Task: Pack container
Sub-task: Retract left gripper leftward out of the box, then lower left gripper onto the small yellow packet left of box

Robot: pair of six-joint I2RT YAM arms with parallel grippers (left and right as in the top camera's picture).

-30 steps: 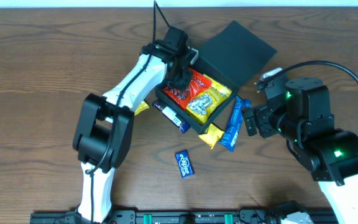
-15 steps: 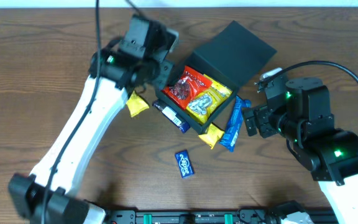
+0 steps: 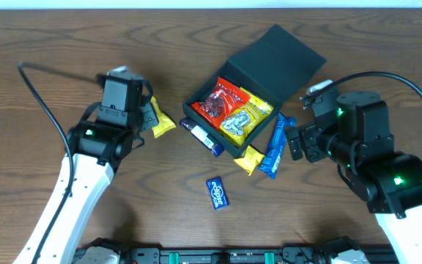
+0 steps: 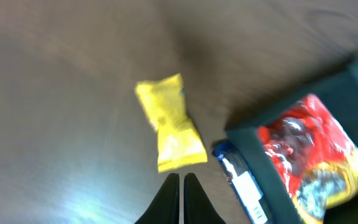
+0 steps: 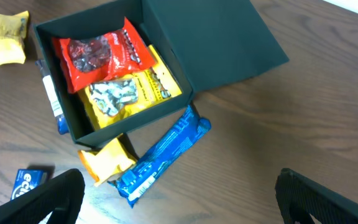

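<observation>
**A:** What's on the left?

**B:** The left gripper (image 4: 182,186), its jaws pressed together with nothing between them. It hangs over the table (image 3: 50,44), just beside a yellow packet (image 3: 161,123). The packet's print is too blurred to read.

**A:** And the container?

**B:** The container (image 3: 258,86) sits mid-table, right of that packet, with its lid (image 3: 280,59) thrown open toward the far right. A red packet (image 3: 215,103) and a yellow-silver packet (image 3: 242,117) lie side by side inside. I can't read the lettering on either.

**A:** Anything around it?

**B:** A dark blue bar (image 3: 202,138) lies against its left wall. An orange packet (image 3: 249,158) and a long blue bar (image 3: 275,147) lie at its near corner. A small blue packet (image 3: 217,192) lies apart, nearer the front edge, and its white writing is too small to read.

**A:** And the right?

**B:** The right gripper (image 5: 179,202) is just right of the long blue bar, jaws spread wide and holding nothing.
</observation>
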